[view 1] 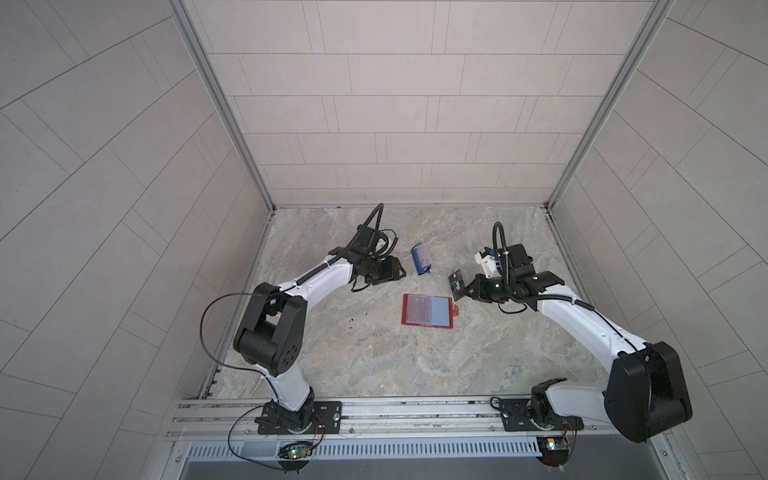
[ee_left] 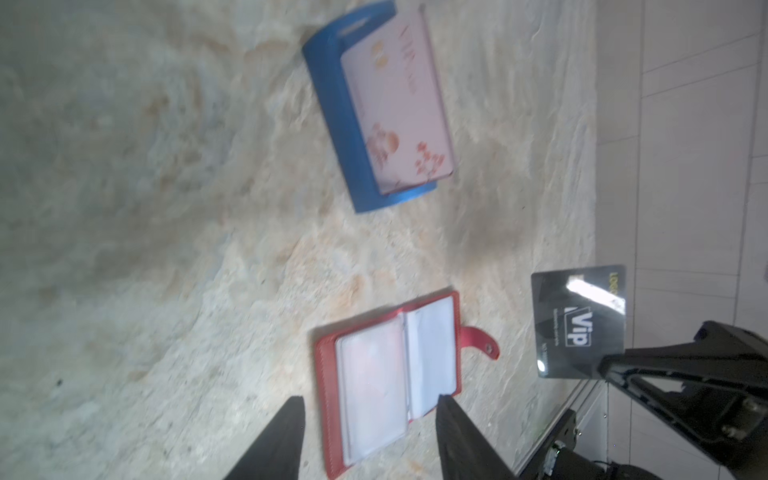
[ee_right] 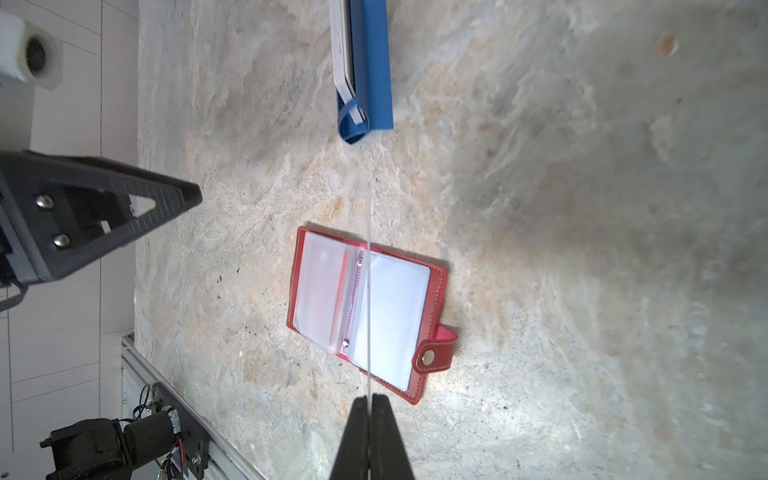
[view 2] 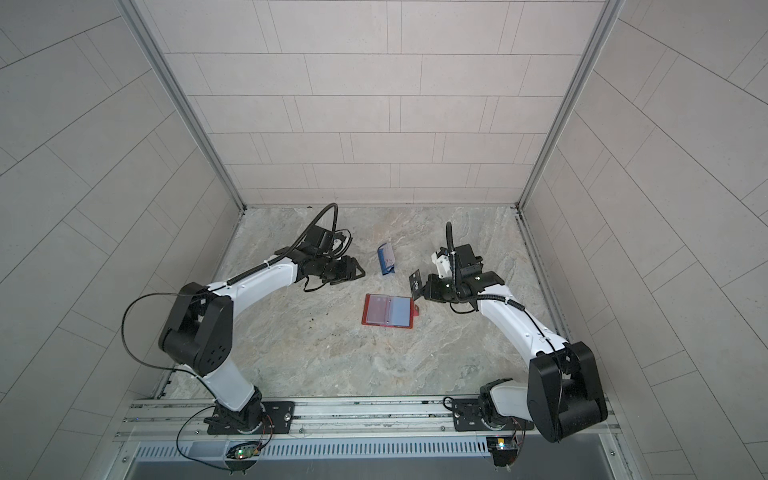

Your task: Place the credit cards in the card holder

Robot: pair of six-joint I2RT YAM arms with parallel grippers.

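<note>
Right gripper [view 1: 467, 289] pinched shut on the black VIP card [view 1: 457, 284], held tilted off the surface, seen edge-on from its own wrist camera. Left gripper [view 1: 397, 270] partly spread, holding nothing, raised clear. Below both, marble table [view 1: 374, 353]. Between the grippers and nearer the right one, red card holder [view 1: 427, 311] lying open and flat, snap tab toward the right gripper, one clear sleeve tinted red, the other pale blue. Just beside the left gripper, small blue stand [view 1: 422, 259] with a pale card stack [ee_left: 395, 104] inside.
</note>
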